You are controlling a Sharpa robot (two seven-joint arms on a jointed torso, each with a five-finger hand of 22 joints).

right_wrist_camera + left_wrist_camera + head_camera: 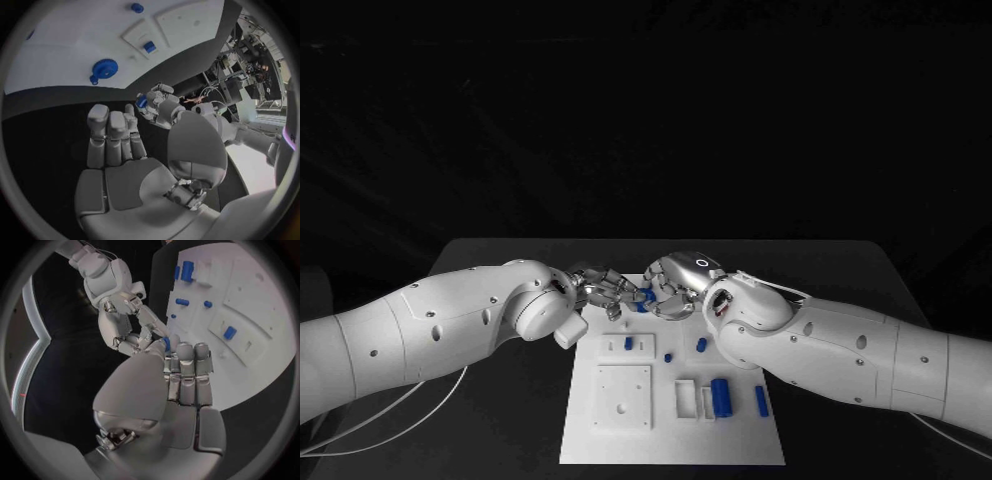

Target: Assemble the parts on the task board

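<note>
From the head view, the left hand (pixel 596 290) and right hand (pixel 678 285) meet fingertip to fingertip over the far edge of the task board (pixel 625 440), a small blue part (pixel 643 297) between them; the left wrist view shows that part (pixel 166 343) at the left fingertips, with the right hand (pixel 128 325) opening opposite; the right wrist view shows the right hand (pixel 128 150) spread, the left hand (pixel 156 102) pinching the part (pixel 142 101)

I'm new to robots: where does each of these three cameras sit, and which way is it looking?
Head view: on the robot's head, looking down at the task board; both white arms enter, left hand meeting right hand at its far edge.
Left wrist view: behind the left hand, facing the right hand and the board.
Right wrist view: behind the right hand, facing the left hand.
Shared: a small blue part between the hands' fingers, seen from both wrists.
</note>
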